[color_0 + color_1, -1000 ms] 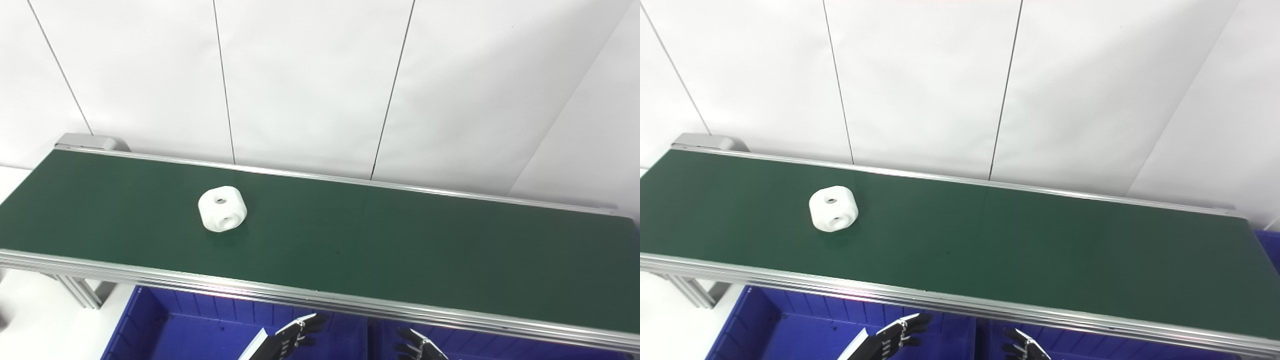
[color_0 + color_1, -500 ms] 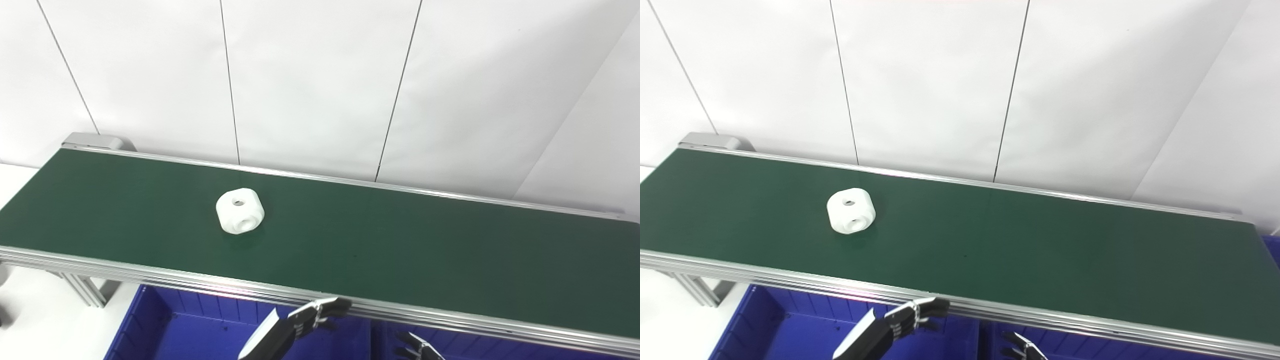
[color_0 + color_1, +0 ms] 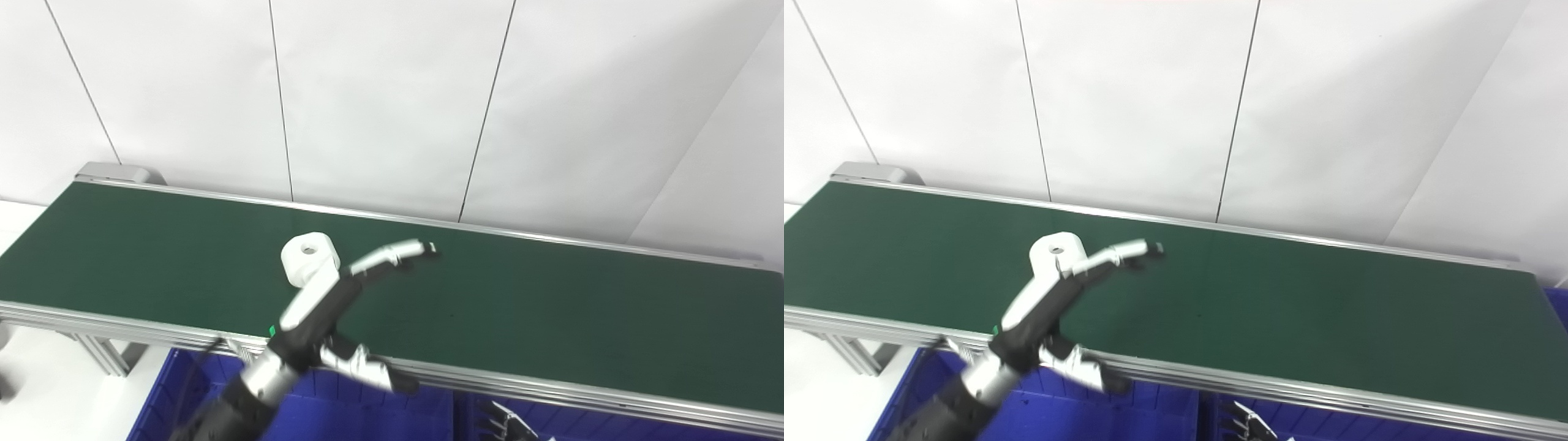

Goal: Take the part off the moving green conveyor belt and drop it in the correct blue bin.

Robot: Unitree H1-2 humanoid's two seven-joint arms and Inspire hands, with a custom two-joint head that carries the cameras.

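A white rounded part [image 3: 308, 255] with a hole in its top lies on the green conveyor belt [image 3: 551, 306], left of middle. My left hand [image 3: 324, 300] is raised over the belt's near side, open, with its fingers [image 3: 392, 252] stretched out past the part's right side and its thumb [image 3: 367, 372] hanging over the near rail. The hand covers the part's lower right edge; I cannot tell whether it touches it. Only the fingertips of my right hand [image 3: 505, 425] show at the bottom edge, below the belt. The part also shows in the right eye view [image 3: 1053, 250].
Two blue bins stand below the belt's near rail, one at the left [image 3: 184, 392] and one at the right [image 3: 588, 422]. A white panelled wall [image 3: 392, 92] rises right behind the belt. The belt's left end cap [image 3: 113, 173] is at the far left.
My left hand has risen from below the rail to over the belt, beside the part. The part has moved a little to the right. The right hand has stayed at about the same height.
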